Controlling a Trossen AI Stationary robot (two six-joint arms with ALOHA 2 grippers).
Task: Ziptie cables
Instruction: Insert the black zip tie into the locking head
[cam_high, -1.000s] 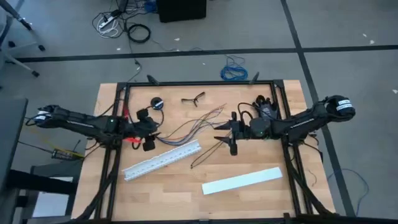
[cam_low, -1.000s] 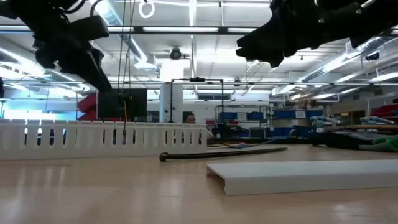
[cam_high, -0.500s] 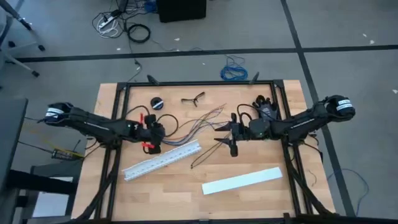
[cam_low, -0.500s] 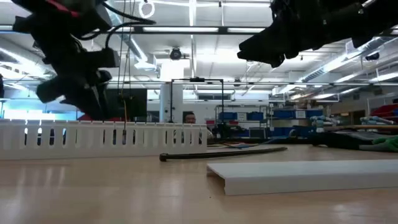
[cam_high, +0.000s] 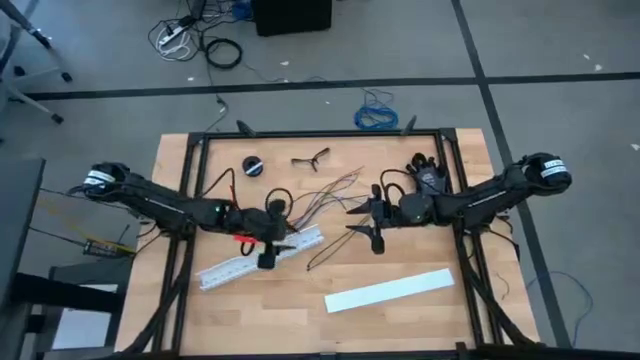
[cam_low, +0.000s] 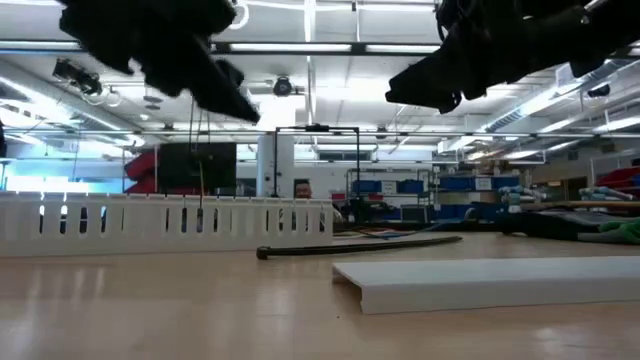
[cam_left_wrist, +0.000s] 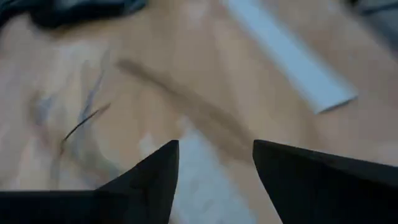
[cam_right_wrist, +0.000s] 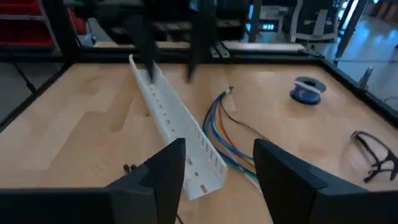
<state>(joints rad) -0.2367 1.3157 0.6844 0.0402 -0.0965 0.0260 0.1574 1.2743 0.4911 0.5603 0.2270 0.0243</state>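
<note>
The cables (cam_high: 318, 198), a loose bunch of thin coloured wires, lie on the wooden table behind the right end of a white slotted strip (cam_high: 258, 258); the right wrist view shows them beside that strip (cam_right_wrist: 225, 127). A thin black zip tie (cam_high: 328, 247) lies on the table near the centre (cam_low: 350, 247). My left gripper (cam_high: 290, 238) hovers open over the strip's right end, its fingers apart (cam_left_wrist: 214, 152). My right gripper (cam_high: 352, 218) hovers open just right of the cables (cam_right_wrist: 217, 158). Both are above the table, touching nothing.
A flat white strip (cam_high: 390, 290) lies toward the near right (cam_low: 480, 280). A small dark roll (cam_high: 253, 166) and a pair of glasses (cam_high: 312, 158) sit near the far edge. A black frame (cam_high: 330, 133) borders the table. A blue coiled cable (cam_high: 377, 115) lies on the floor beyond.
My left gripper has swept toward the table's right edge and slightly toward the near edge, from left of the cables to above the slotted strip's right end. It stays open. The cables, strip and zip tie have not moved.
</note>
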